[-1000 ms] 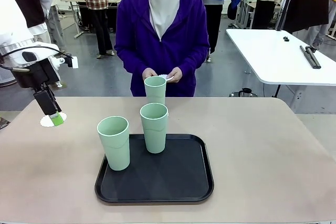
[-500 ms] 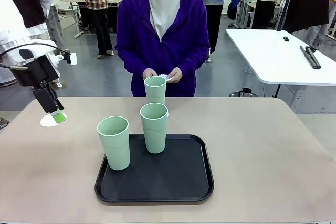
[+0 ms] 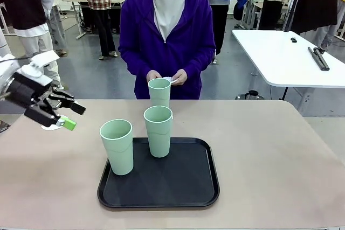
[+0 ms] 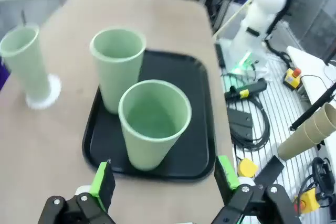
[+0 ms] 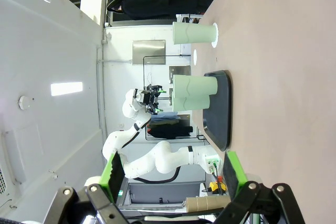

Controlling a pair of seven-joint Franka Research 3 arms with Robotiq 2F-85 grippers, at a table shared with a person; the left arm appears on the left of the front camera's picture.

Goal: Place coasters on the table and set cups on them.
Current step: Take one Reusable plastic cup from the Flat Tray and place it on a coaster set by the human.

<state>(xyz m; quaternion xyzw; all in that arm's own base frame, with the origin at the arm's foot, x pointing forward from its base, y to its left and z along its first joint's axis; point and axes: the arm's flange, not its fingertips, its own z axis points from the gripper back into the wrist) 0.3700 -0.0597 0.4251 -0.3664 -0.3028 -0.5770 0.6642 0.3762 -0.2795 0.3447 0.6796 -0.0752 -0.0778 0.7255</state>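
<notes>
Fingers spread wide, the left gripper is pictured levelled at the nearest upright cup, standing just rightward on the black tray, with a bare coaster laid on the table beneath it.

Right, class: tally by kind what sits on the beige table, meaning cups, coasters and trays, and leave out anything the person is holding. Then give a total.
Cups: 3
Coasters: 2
Tray: 1
Total: 6
</notes>
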